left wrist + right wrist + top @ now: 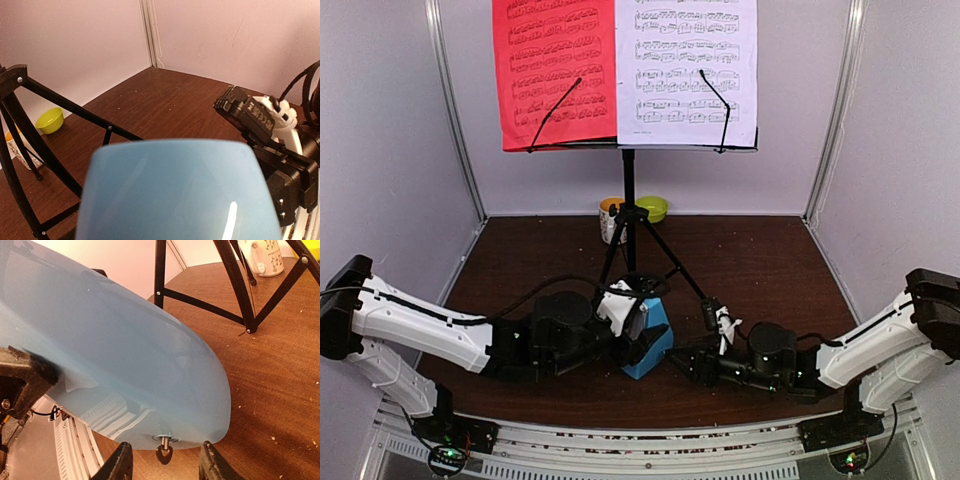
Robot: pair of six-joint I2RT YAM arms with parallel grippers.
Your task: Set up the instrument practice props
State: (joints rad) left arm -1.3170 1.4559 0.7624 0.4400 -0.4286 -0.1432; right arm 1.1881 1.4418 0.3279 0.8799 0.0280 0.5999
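The black tripod music stand [629,190] stands at the back middle, with the red page [555,70] and the pale lilac-white page [690,70] side by side on its desk. The light-blue metronome [650,345] sits in front of the stand's legs. My left gripper [625,315] is shut on its upper part. The metronome fills the bottom of the left wrist view [175,190] and hides the jaws there. My right gripper [165,462] is open. Its fingers stand on either side of the metronome's small winding key [164,452], apart from it.
The white-and-orange mug [610,218] and the small green bowl [652,208] sit at the back behind the stand. The tripod legs [235,285] spread just behind the metronome. Grey walls enclose the brown table [770,270] on three sides.
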